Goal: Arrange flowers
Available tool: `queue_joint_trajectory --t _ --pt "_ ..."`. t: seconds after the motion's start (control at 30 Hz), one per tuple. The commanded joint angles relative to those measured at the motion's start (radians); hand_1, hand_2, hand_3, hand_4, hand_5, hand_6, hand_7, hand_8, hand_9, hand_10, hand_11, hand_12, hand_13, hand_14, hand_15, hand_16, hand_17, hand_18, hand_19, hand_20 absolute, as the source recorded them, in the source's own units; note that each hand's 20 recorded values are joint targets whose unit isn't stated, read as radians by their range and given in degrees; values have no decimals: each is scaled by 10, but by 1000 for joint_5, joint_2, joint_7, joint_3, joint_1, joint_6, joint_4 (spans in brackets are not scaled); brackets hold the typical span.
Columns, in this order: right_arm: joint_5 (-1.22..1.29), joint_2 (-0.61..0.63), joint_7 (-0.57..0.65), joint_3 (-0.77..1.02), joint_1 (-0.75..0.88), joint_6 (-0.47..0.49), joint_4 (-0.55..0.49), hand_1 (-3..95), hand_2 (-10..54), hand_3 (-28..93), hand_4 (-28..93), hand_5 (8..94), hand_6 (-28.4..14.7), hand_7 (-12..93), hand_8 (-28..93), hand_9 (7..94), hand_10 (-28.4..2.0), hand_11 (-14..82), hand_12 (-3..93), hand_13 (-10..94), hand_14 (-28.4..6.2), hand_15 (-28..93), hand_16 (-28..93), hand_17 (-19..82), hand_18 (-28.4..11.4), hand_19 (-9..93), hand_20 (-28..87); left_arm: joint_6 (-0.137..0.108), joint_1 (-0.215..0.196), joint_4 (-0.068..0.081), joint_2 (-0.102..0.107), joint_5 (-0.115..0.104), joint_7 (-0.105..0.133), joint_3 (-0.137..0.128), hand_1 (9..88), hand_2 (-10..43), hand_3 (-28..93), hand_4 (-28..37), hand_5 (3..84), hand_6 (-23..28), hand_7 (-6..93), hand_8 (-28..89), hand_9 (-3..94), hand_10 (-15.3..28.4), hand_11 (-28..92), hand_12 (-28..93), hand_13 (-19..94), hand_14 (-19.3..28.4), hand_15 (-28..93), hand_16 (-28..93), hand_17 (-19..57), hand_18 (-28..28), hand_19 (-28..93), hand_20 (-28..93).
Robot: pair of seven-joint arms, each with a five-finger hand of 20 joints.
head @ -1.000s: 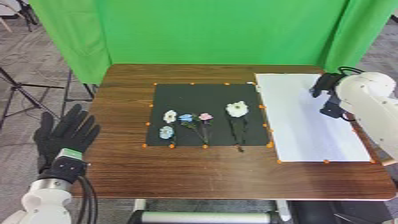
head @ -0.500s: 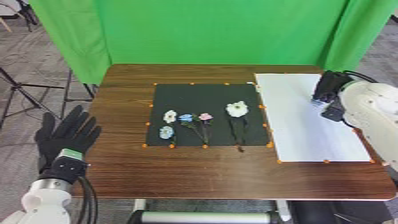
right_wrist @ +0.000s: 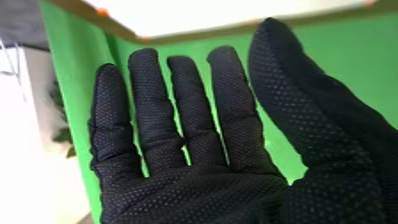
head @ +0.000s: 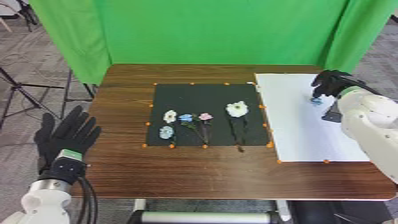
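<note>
Compared with the earlier frame, my right hand (head: 332, 83) has shifted a little toward the far edge of the white sheet (head: 306, 135), and the loose blue flower (head: 316, 101) on this sheet is now seen more clearly. It lies just beside my hand; if I touch it, I cannot tell. In the right wrist view, the fingers of my right hand (right_wrist: 195, 197) are straight, with narrow gaps, and the thumb stands wide from them. My left hand (head: 67, 132) has stayed beside the table (head: 204, 175), its fingers straight and partly spread. The black mat (head: 200, 92) bears a small white flower (head: 170, 116), a pale blue flower (head: 166, 132), a mid-blue flower (head: 186, 118), a pink flower (head: 206, 116) and a large white flower (head: 236, 109).
</note>
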State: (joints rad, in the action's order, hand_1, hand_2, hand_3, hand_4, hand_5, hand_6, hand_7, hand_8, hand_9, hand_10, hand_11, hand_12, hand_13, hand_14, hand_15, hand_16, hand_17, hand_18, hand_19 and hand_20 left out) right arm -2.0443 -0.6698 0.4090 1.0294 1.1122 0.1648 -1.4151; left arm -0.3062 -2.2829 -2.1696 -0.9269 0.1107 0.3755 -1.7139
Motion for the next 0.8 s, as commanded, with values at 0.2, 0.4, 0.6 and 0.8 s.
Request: queue_joint_trajectory --t 0.2,0.4,0.6,0.8 --pt "-19 -40 31 -27 15 96 62 403 -95 847 -281 424 -14 283 -183 424 -124 180 118 356 -128 429 86 196 -189 634 229 24 -15 -1 -9 11 -11 -8 263 121 677 -283 347 61 187 -113 254 135 233 78 132 126 323 -98 -50 111 269 80" --pt "-51 -46 15 -61 49 1 62 494 -95 802 -282 548 15 327 -199 610 -103 284 193 534 -74 493 234 251 -187 717 283 40 2 13 -15 48 -40 0 262 121 675 -283 348 63 180 -113 261 136 231 76 147 129 335 -100 -50 112 270 80" --pt "-84 -47 2 -62 68 -43 50 603 -95 716 -282 632 30 429 -69 771 -64 198 461 641 -31 453 393 284 -185 721 322 41 41 26 -18 45 -53 27 260 122 674 -283 347 62 180 -111 259 136 228 77 143 129 334 -101 -50 112 269 79" --pt "-101 -36 29 -51 96 -230 -10 639 -95 693 -283 685 29 452 -37 811 -54 192 488 709 -12 415 466 332 -177 761 382 27 32 24 -9 35 -37 26 259 122 675 -283 346 62 180 -111 258 136 226 78 141 129 334 -101 -50 112 268 80"
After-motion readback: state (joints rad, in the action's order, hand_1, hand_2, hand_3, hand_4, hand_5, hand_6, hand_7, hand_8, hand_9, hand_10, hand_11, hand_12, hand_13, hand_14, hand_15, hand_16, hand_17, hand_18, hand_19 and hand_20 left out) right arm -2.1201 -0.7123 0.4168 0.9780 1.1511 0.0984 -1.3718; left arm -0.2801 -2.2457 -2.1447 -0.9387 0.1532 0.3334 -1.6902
